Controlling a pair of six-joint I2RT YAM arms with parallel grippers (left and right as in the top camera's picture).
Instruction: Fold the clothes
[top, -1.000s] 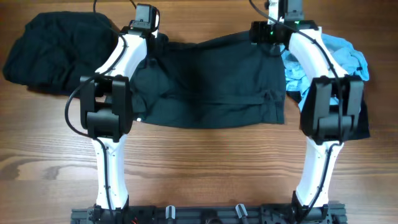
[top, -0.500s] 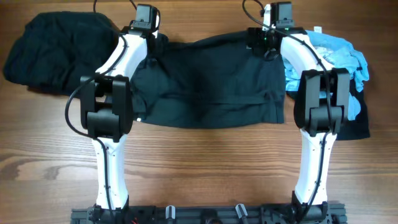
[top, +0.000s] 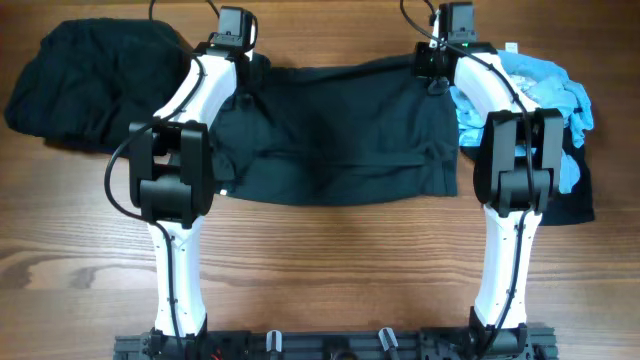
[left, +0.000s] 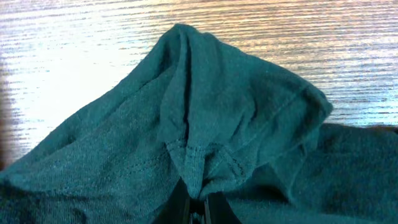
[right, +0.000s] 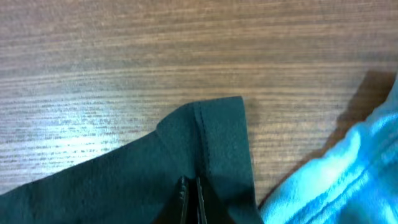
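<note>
The left gripper (left: 198, 208) clamps a bunched far corner of the dark green T-shirt (top: 340, 130); the right gripper (right: 191, 196) pinches its other far corner. The shirt lies spread on the table (top: 320, 270). Best to lift both corners evenly, cloth taut, toward the near hem

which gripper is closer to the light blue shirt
Right. The right gripper pinches the dark green shirt at its far corner, just beside the light blue shirt. The left gripper pinches the opposite far corner, across the dark shirt from it.
</note>
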